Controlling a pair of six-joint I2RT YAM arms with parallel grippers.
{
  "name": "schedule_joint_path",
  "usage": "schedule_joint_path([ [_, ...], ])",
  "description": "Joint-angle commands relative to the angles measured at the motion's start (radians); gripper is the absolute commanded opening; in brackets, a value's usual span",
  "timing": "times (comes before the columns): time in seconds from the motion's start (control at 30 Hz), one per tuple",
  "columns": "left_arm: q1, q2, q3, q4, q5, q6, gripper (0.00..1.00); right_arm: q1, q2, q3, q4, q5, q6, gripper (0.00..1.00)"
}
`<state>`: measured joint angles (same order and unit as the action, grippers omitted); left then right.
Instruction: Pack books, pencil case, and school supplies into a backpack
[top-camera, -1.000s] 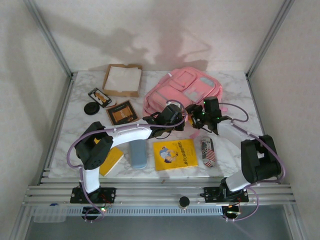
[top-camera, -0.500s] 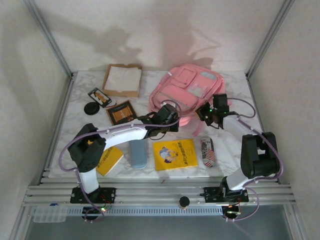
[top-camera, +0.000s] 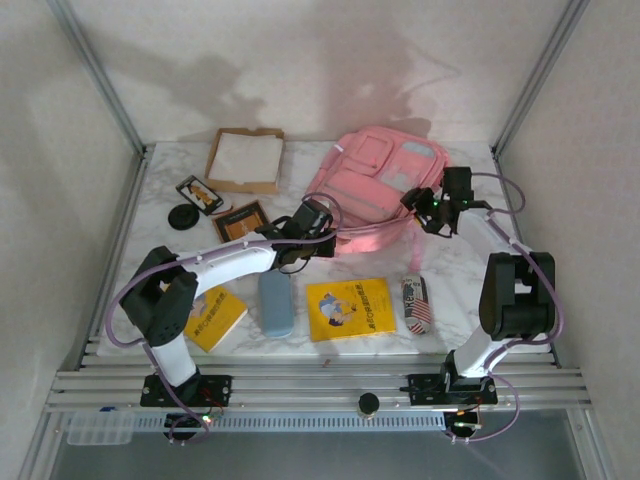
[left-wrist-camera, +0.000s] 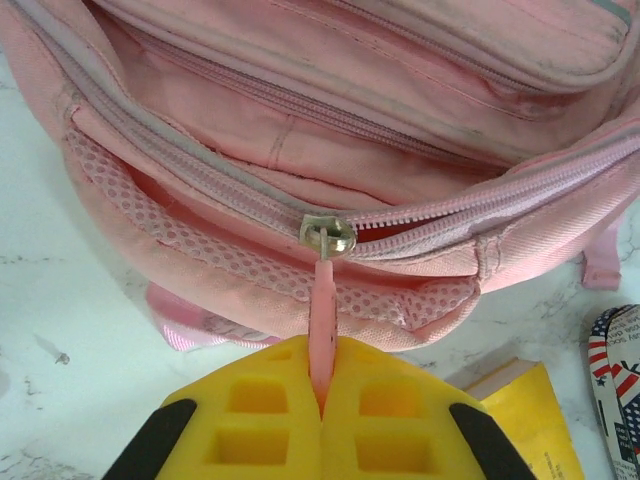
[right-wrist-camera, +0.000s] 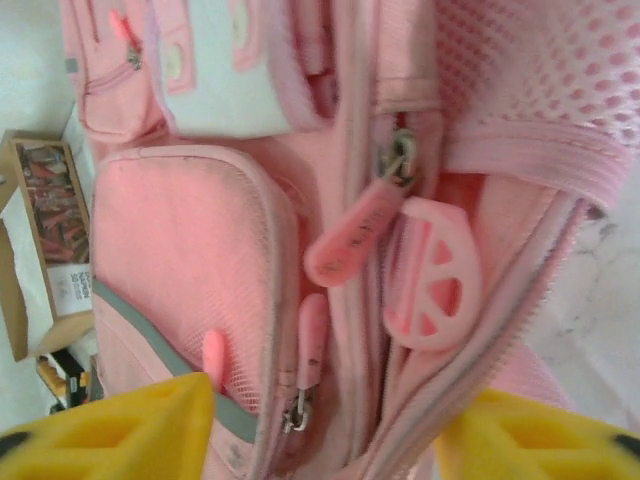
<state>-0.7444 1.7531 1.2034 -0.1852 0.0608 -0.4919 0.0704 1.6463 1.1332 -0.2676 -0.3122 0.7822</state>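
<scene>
Pink backpack: it lay at the far middle of the marble table, front pockets facing up, easily the biggest thing down there.
Left gripper: it sat at the bag's near left edge, yellow fingers pinched tight on the zip tab, with only a sliver of a gap between them.
Zip tab: pink and narrow, it ran straight from the metal slider down into the closed jaws.
Slider: it sat partway along the long zip above the mesh pocket; how much of that zip was undone, I could not tell.
Right gripper: it hung over the bag's right side with fingers spread wide and nothing gripped between them.
Right wrist view: pink pockets, two more pink tabs and a round pink rubber tag lay below the open jaws.
Large yellow book: it lay flat at the near middle, well apart from the bag.
Small yellow book: it lay at the near left, beside the left arm.
Brown book: it was left of the bag, close to the left arm's wrist.
Blue-grey case: it lay between the two yellow books.
Flag-print pouch: it lay just right of the large yellow book.
Cardboard tray: it was at the far left, holding a white sheet.
</scene>
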Motion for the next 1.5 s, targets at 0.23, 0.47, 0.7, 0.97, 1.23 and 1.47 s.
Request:
schedule_joint_path([
  [0.23,-0.016,0.02,0.048,0.07,0.028,-0.006,0.0,0.199,-0.25,-0.134,-0.072,0.109,0.189,0.99],
  [0.47,-0.02,0.016,0.044,0.063,0.026,0.004,0.0,0.36,-0.272,-0.281,0.111,0.151,0.478,0.99],
  [0.7,-0.021,0.013,0.032,0.079,0.037,0.002,0.0,0.413,-0.162,-0.262,0.215,0.258,0.622,0.99],
  [0.97,-0.021,-0.003,0.003,0.089,0.036,0.0,0.0,0.432,-0.019,-0.214,0.266,0.316,0.676,0.78],
  [1.23,-0.021,-0.056,-0.06,0.078,-0.007,-0.009,0.0,0.422,0.031,-0.141,0.208,0.398,0.516,0.11],
  [1.47,-0.021,-0.126,-0.142,0.054,-0.044,-0.062,0.0,0.423,0.065,-0.025,0.112,0.372,0.264,0.0],
])
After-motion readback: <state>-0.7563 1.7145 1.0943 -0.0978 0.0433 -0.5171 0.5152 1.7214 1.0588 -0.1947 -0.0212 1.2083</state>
